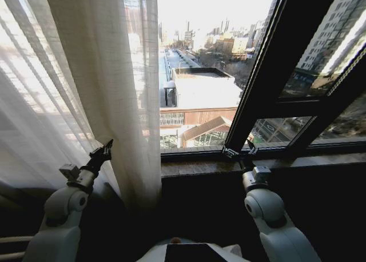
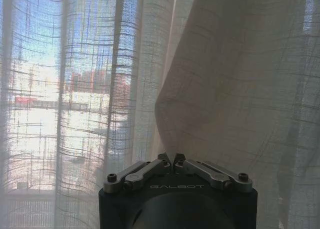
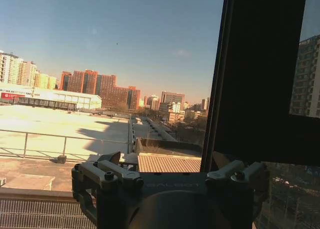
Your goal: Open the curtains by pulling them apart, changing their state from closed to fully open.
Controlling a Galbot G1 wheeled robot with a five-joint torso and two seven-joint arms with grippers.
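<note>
The left gripper has its 2 fingertips pressed together right against a fold of the curtains; whether any fabric is caught between them cannot be told. In the head view it sits raised at the lower left, touching the pleated sheer panel, which hangs gathered over the left part of the window. The right gripper has its fingers spread wide, held at the stone sill beside the black window frame.
</note>
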